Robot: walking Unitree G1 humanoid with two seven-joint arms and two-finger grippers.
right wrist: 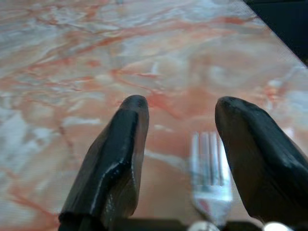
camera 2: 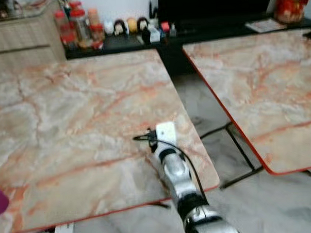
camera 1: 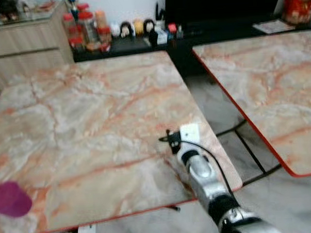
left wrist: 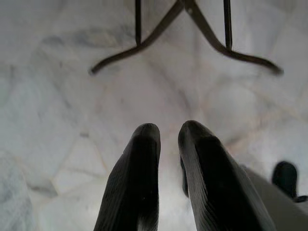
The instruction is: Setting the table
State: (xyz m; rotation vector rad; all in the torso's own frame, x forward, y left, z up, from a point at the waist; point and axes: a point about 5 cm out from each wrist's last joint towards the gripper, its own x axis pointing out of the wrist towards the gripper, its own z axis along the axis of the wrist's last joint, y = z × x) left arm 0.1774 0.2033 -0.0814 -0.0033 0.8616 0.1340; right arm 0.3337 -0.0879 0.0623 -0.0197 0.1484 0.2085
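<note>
My right gripper (right wrist: 180,103) hovers low over the marble table (camera 1: 93,114) near its right edge, fingers open. A silver fork (right wrist: 209,168) lies on the tabletop between the two fingers (right wrist: 120,144), close to the palm, tines pointing away from the wrist; neither finger touches it. From the head, the right arm (camera 1: 202,174) reaches forward over the table's near right corner and covers the fork. A purple object (camera 1: 12,199) rests at the table's near left edge. My left gripper (left wrist: 169,130) hangs idle over the floor, fingers nearly touching with nothing between them.
A second marble table (camera 1: 267,80) stands to the right, with a strip of grey floor (camera 1: 217,114) and black table legs between them. Behind is a black sideboard (camera 1: 131,42) with jars (camera 1: 87,29) and small figurines, plus a wooden cabinet (camera 1: 23,45) at far left.
</note>
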